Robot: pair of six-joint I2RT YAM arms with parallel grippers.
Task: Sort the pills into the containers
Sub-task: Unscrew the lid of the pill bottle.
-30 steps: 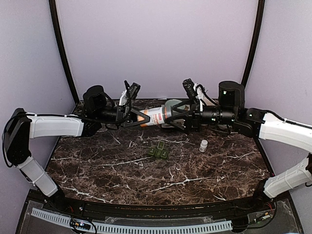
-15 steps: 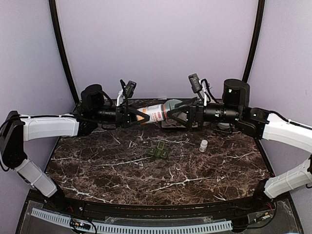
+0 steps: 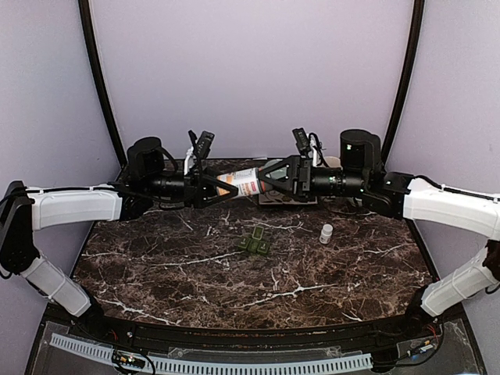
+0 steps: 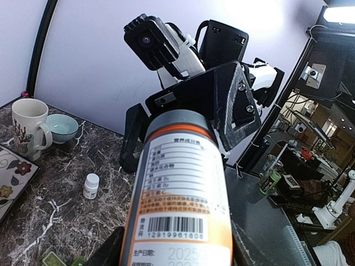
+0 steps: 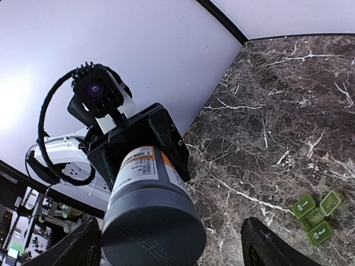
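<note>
An orange bottle (image 3: pixel 242 182) with a white label and a grey cap (image 5: pixel 152 227) hangs level above the back of the table. My left gripper (image 3: pixel 215 186) is shut on its body (image 4: pixel 180 183). My right gripper (image 3: pixel 269 176) is open, one finger on each side of the cap end, with a wide gap on one side (image 5: pixel 177 244). The containers, a small dark green pill box (image 3: pixel 254 242), sit on the marble below, with some lids up (image 5: pixel 316 213). No pills are visible in any view.
A small white bottle (image 3: pixel 326 232) stands right of the pill box. In the left wrist view a flowered mug (image 4: pixel 28 124), a pale green bowl (image 4: pixel 61 126) and a patterned tray (image 4: pixel 11 172) sit at the back of the table.
Both arms have kept the meeting point at about the same height. My right gripper has stayed in about the same place around the cap end. The bottle stays in my left gripper.
</note>
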